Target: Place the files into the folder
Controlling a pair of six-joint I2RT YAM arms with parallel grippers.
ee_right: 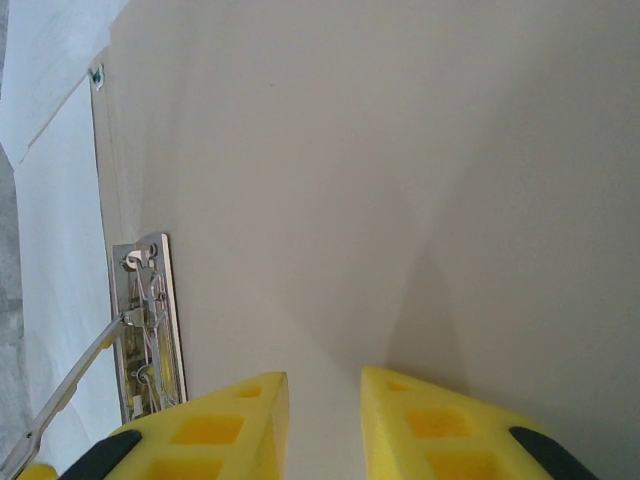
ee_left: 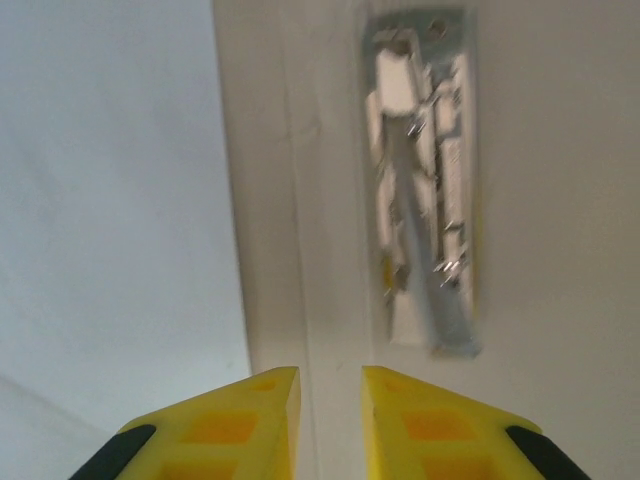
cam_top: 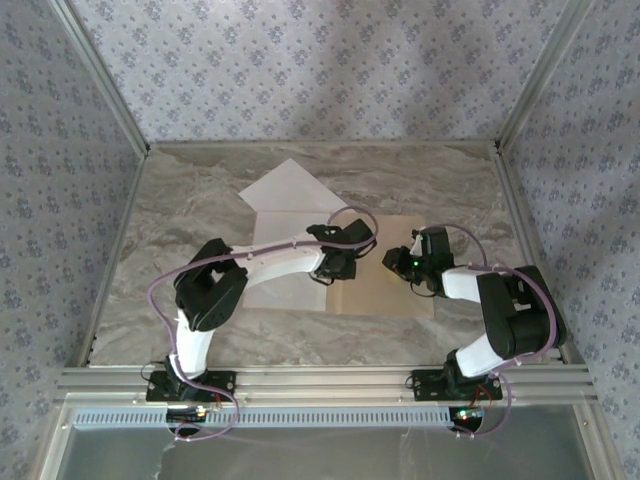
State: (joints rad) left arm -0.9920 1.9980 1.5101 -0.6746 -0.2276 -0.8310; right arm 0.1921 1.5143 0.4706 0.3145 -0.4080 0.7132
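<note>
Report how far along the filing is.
Done: the folder lies open, its clip exposed, and one white sheet seems to lie on its left leaf. In hand: the left hand hovers by the spine and the right hand over the tan leaf, both slightly open, holding nothing. Left: the second sheet lies askew at the folder's far edge, and the folder is unclosed.

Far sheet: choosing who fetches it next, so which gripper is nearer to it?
Left. The left gripper is over the spine of the folder, just near-right of the far sheet; the right gripper is farther right, over the tan leaf.
</note>
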